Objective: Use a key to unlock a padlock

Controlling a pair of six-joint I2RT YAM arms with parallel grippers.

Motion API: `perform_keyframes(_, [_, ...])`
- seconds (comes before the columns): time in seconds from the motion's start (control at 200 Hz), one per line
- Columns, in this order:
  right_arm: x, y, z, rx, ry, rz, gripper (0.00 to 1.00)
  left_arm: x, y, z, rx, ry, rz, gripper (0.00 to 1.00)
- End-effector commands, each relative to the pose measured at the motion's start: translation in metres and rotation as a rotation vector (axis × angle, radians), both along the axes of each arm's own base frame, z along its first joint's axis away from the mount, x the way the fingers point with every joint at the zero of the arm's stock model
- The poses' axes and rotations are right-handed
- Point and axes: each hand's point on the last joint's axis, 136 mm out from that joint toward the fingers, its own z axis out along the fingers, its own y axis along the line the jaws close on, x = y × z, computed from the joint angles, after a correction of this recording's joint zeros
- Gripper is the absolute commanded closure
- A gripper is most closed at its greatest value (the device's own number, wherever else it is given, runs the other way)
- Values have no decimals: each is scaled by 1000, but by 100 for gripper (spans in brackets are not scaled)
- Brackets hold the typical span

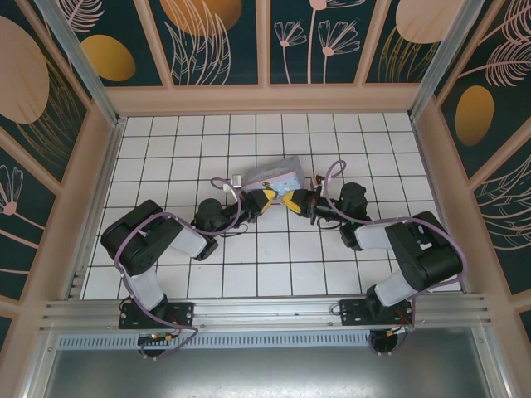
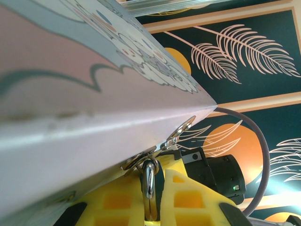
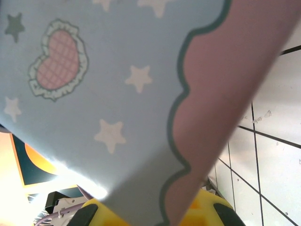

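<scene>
The padlock [image 2: 149, 181] shows as a silver shackle hooked through the metal hasp [image 2: 141, 161] on the pastel blue cartoon tin [image 2: 84, 94]. Its body is hidden. My left gripper [image 2: 159, 200] has its yellow fingers [image 2: 117, 200] pressed on either side of the shackle, so it is shut on the padlock. In the top view both grippers meet just below the tin [image 1: 274, 176], the left gripper [image 1: 265, 199] facing the right gripper [image 1: 291, 201]. In the right wrist view the tin [image 3: 131, 94] covers the gap between the yellow fingers [image 3: 96, 213]. The key is hidden.
The white tiled floor [image 1: 274, 257] is boxed in by patterned walls and a wooden frame [image 1: 265, 99]. Purple cables [image 1: 336, 170] loop over both arms. A metal rail [image 1: 265, 311] runs along the near edge.
</scene>
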Motion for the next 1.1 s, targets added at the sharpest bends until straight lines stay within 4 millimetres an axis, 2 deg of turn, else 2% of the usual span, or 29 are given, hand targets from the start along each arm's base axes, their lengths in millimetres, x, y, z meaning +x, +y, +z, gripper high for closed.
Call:
perform_keyframes(0.0, [-4,12,43,50,-175,49,100,-53,-30,7,2,-81,-265,100])
perform_keyframes(0.21, [-14,10,26,-70,-202,50,100,-59,-27,-4,37,-54,-275,100])
perform_keyframes(0.47, [-25,7,8,-139,-202,53,100,-66,-29,-14,104,-48,-318,100])
perform_keyframes(0.796, [-30,4,-13,-183,-183,43,100,-64,-30,-12,100,-53,-318,100])
perform_keyframes(1.096, [-27,-1,-18,-133,-136,9,100,-68,-27,-7,73,-69,-318,100])
